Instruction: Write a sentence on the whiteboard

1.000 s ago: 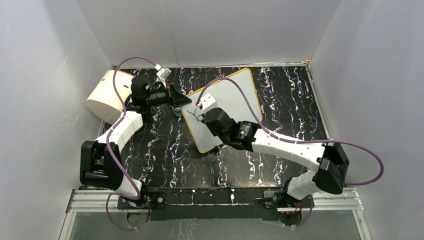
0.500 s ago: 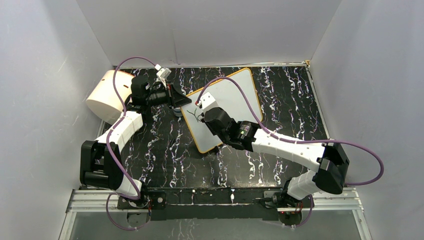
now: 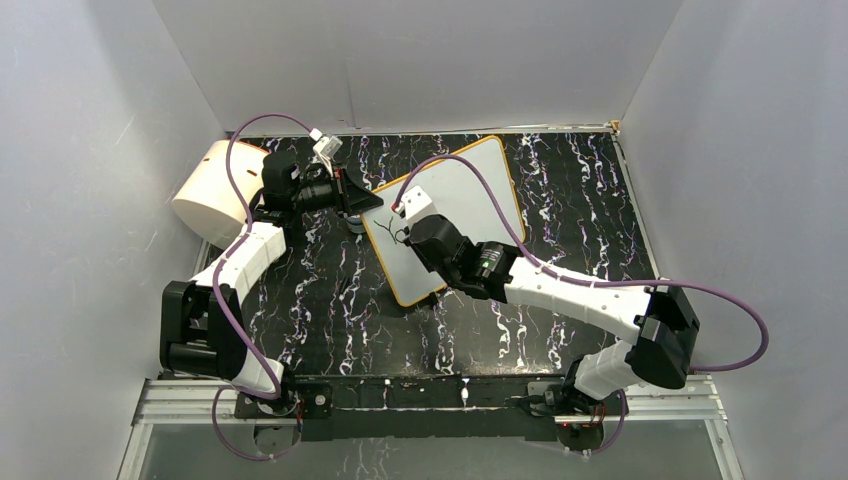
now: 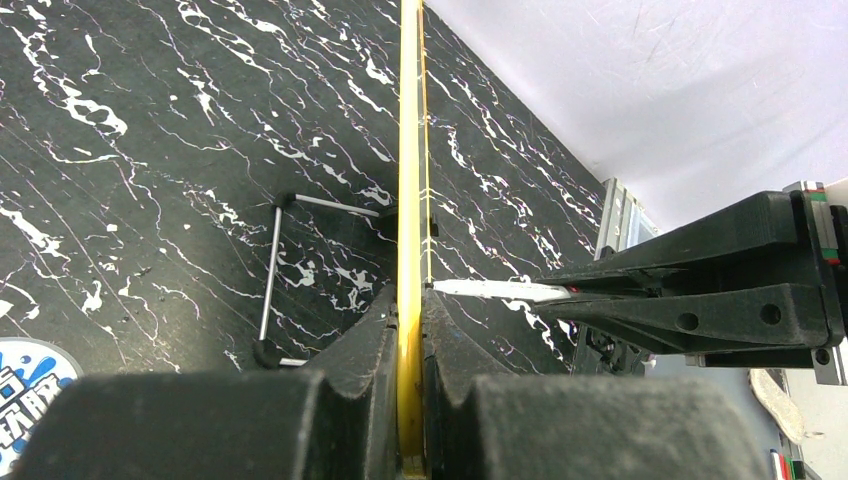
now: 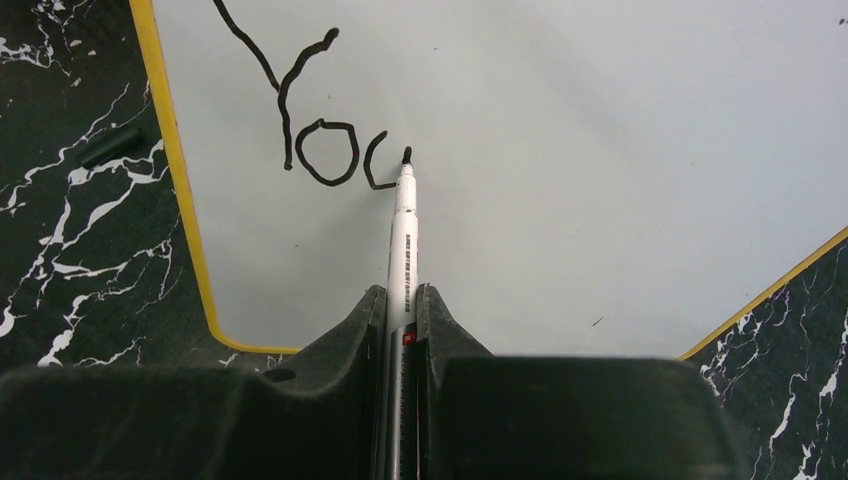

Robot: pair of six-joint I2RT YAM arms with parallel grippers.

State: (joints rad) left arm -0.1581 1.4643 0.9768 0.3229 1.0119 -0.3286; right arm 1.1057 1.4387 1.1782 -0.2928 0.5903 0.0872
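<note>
The whiteboard [image 3: 470,185], glossy white with a yellow rim, stands tilted on the black marbled table. My left gripper [image 3: 356,206] is shut on its left edge. In the left wrist view the rim [image 4: 409,180] runs edge-on between the closed fingers of that gripper [image 4: 410,300]. My right gripper [image 5: 403,295] is shut on a white marker [image 5: 404,225]. The marker's black tip touches the board [image 5: 620,150]. The sentence [image 5: 283,110] reads "Yo" plus a partly drawn third letter at the tip. From the side, the marker [image 4: 500,290] meets the board face.
A big cream cylinder [image 3: 208,188] lies at the back left behind the left arm. A thin metal wire stand [image 4: 270,270] rests on the table behind the board. A small black piece [image 5: 110,146] lies left of the board. White walls close in the three far sides.
The right gripper and marker have barely moved over the board. The left arm and the board have stayed still.
</note>
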